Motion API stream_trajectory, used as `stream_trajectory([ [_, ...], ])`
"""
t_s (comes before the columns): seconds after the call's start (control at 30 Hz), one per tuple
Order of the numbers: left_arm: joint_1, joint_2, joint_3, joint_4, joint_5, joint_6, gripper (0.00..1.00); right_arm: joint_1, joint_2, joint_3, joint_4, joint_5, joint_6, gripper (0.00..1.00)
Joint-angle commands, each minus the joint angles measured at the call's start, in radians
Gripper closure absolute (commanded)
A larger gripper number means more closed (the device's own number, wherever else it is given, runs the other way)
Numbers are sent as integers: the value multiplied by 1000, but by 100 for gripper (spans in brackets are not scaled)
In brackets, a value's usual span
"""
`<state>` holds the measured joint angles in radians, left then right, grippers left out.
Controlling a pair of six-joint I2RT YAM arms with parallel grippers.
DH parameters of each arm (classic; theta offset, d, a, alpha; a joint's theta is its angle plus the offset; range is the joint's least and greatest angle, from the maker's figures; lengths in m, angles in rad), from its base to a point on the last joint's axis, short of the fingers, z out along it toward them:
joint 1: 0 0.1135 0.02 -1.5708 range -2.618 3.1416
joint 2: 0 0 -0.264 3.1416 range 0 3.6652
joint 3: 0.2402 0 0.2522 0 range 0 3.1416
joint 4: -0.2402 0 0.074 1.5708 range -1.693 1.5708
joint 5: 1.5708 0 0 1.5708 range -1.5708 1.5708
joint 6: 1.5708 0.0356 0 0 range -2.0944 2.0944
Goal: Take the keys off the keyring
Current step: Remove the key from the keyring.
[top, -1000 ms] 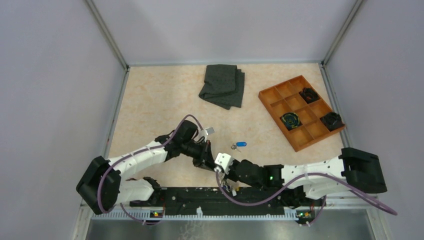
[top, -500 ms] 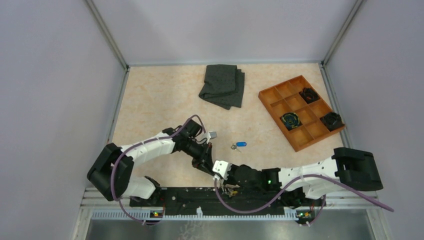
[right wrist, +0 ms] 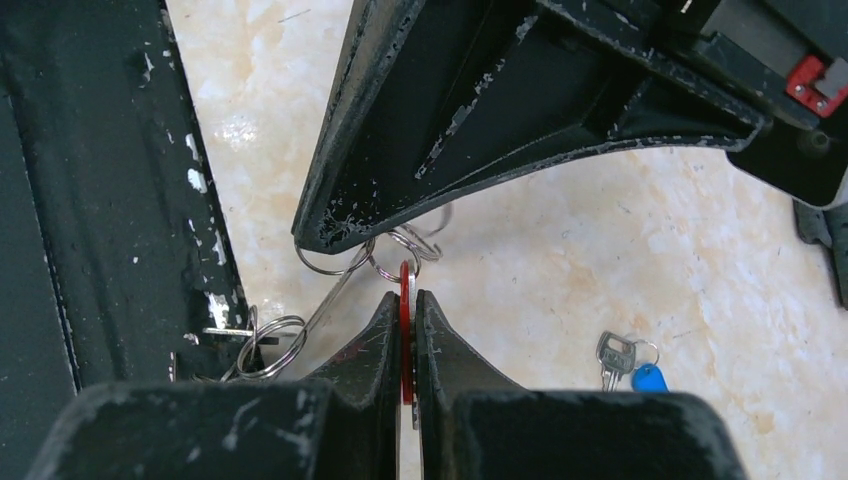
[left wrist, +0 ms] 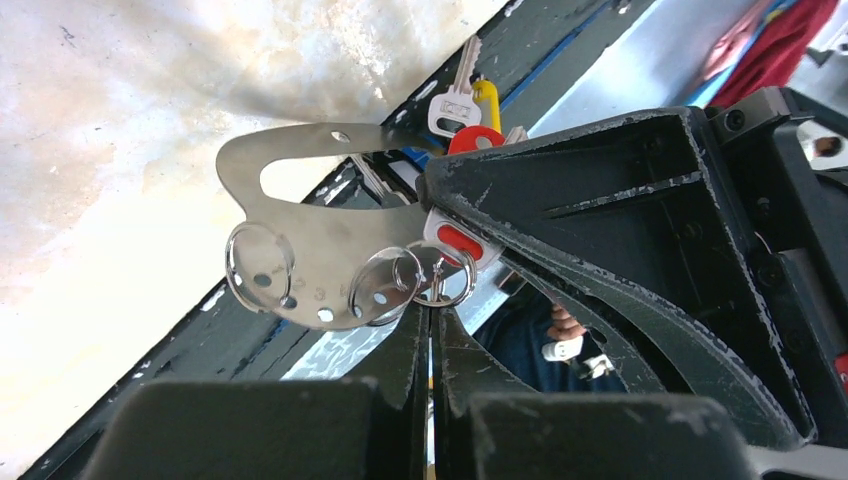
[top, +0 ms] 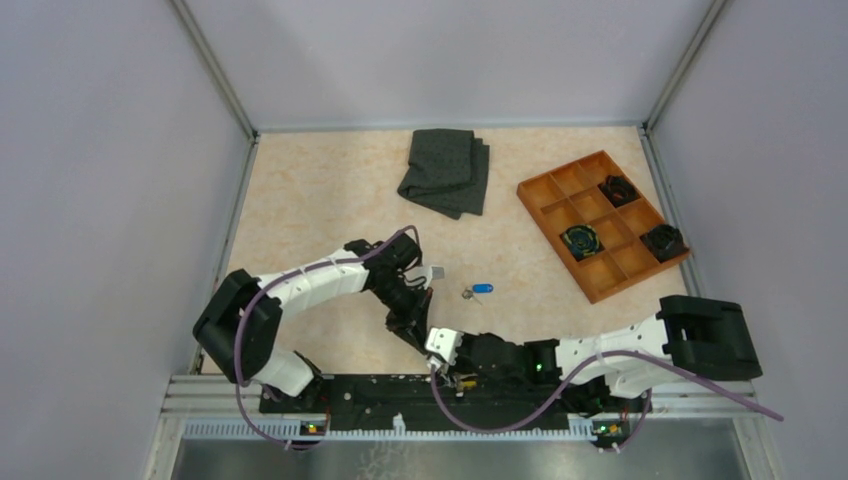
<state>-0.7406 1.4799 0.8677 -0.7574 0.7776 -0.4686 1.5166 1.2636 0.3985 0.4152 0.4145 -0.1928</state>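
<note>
**Desk:** Where is the keyring?

**Operator:** I see the keyring [left wrist: 320, 245] between my two grippers, at the near edge of the table [top: 320, 200], by the black rail between the arm bases. It is a flat steel loop plate with small holes and several rings hanging from it.

**Desk:** What is the left claw doing?

**Operator:** My left gripper [left wrist: 432, 318] has its fingers pressed together, pinching one small metal ring at the end of the keyring. The plate sticks out past the fingertips.

**Desk:** And the right claw?

**Operator:** My right gripper [right wrist: 406, 300] is clamped on the head of a red key [right wrist: 405, 330], tip to tip with the left one. That key sits on a ring of the same bunch. A yellow-headed key [left wrist: 486, 102] and a plain silver one show behind the plate, but I cannot tell which ring they are on.

**Desk:** Anything else?

**Operator:** A blue key [top: 483, 288] tag lies on the table with a small silver key touching it, near the grippers but apart from them. Farther back are a folded dark cloth [top: 445, 170] and an orange tray [top: 572, 180] with black clumps [top: 662, 240] in three compartments.
</note>
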Motion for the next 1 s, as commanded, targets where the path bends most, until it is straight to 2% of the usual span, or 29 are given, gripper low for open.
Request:
stream_trajectory([
  [0.0, -49, 54, 36, -154, -152, 58, 100, 19, 13, 8, 114, 32, -31, 100],
  [0.13, -58, 64, 67, -193, -254, 90, 100, 19, 18, 13, 107, 35, -38, 100],
  [0.37, -61, 12, 107, -140, -259, 155, 100, 19, -5, 14, 89, 6, -40, 100],
  [0.63, -68, -82, 117, -81, -265, 255, 100, 19, -113, 50, 8, -1, -47, 100],
  [0.8, -107, -168, 104, 18, -252, 325, 100, 18, -159, 104, -84, -11, -57, 100],
  [0.87, -136, -247, 99, 78, -300, 404, 100, 19, -189, 139, -146, 7, -56, 100],
  [0.97, -137, -288, 89, 124, -276, 459, 100, 19, -194, 172, -202, 41, -62, 100],
])
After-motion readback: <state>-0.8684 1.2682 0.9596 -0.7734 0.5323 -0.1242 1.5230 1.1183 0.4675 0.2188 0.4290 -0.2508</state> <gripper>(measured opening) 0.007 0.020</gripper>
